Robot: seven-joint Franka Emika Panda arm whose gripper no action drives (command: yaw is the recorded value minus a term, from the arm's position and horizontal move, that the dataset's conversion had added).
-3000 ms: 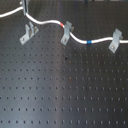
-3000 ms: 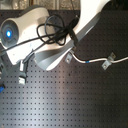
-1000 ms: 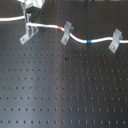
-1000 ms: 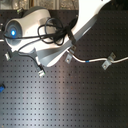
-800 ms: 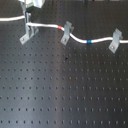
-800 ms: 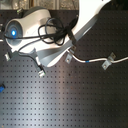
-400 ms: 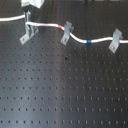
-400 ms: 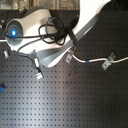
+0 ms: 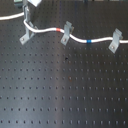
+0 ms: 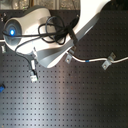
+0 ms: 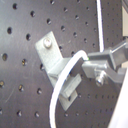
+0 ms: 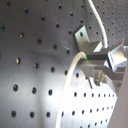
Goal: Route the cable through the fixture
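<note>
the long thin white cable (image 9: 75, 37) in the first exterior view already runs past two narrow grey clips (image 9: 66, 32); we judge the light-grey pronged fixture (image 9: 26, 32) unfinished. in the second exterior view, our arm reaches down over it. in the first wrist view, the gripper (image 11: 90, 67) pinches the cable just beside the fixture.
</note>
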